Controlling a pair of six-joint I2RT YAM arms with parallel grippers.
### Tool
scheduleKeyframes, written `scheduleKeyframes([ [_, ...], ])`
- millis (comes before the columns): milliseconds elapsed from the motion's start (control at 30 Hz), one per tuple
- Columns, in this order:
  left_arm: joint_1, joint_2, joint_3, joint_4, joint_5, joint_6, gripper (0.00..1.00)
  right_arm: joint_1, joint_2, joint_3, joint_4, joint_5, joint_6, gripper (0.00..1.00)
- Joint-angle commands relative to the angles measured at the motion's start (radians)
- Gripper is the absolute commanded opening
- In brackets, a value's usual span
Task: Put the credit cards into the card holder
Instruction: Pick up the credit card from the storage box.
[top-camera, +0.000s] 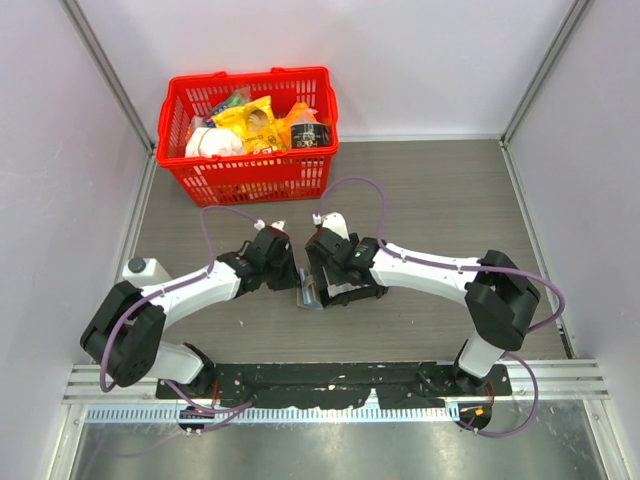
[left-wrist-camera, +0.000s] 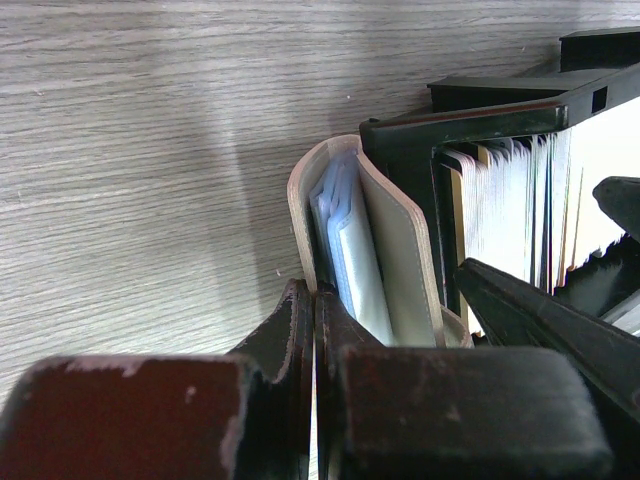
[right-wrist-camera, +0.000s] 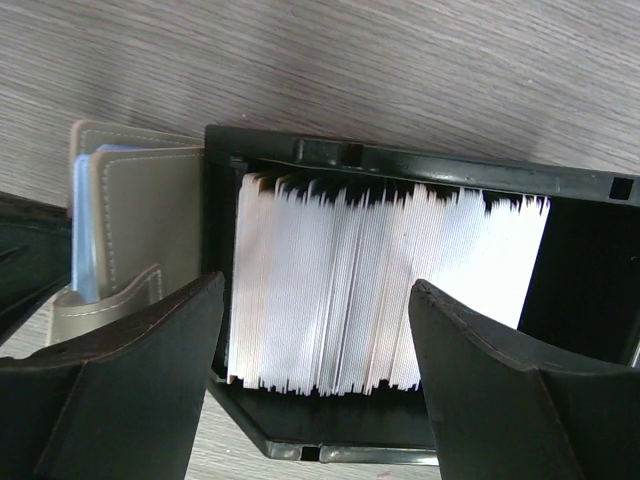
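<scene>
The card holder (left-wrist-camera: 395, 250), grey-beige with pale blue pockets, stands open on its edge on the table beside a black tray (left-wrist-camera: 400, 150). My left gripper (left-wrist-camera: 315, 295) is shut on the holder's thin left flap. The credit cards (right-wrist-camera: 380, 290), a thick stack of white cards on edge, fill part of the black tray (right-wrist-camera: 570, 270). My right gripper (right-wrist-camera: 318, 290) hangs open over the stack, one finger on each side, touching nothing. In the top view the card holder (top-camera: 308, 297) lies between the left gripper (top-camera: 291, 282) and the right gripper (top-camera: 332, 288).
A red shopping basket (top-camera: 250, 175) with snack packets and a bottle stands at the back left of the wooden table. Grey walls close in both sides. The arms' bases sit on a black rail (top-camera: 330, 380) at the near edge.
</scene>
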Motion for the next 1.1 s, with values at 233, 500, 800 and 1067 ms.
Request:
scheduleKeyframes([
  [233,-0.003,-0.026,0.003,0.020,-0.011,0.005,0.00,-0.008,-0.020,-0.026,-0.051,0.148,-0.004,0.78],
  [500,-0.004,-0.024,-0.001,0.021,-0.012,0.007,0.00,-0.053,-0.063,-0.081,-0.045,0.094,-0.021,0.66],
  [800,-0.003,-0.032,-0.003,0.012,-0.017,0.007,0.00,-0.071,-0.120,-0.113,0.015,0.028,-0.018,0.68],
  [1067,-0.003,-0.026,0.000,0.017,-0.008,0.010,0.00,-0.071,-0.062,-0.058,0.001,0.065,-0.030,0.72],
])
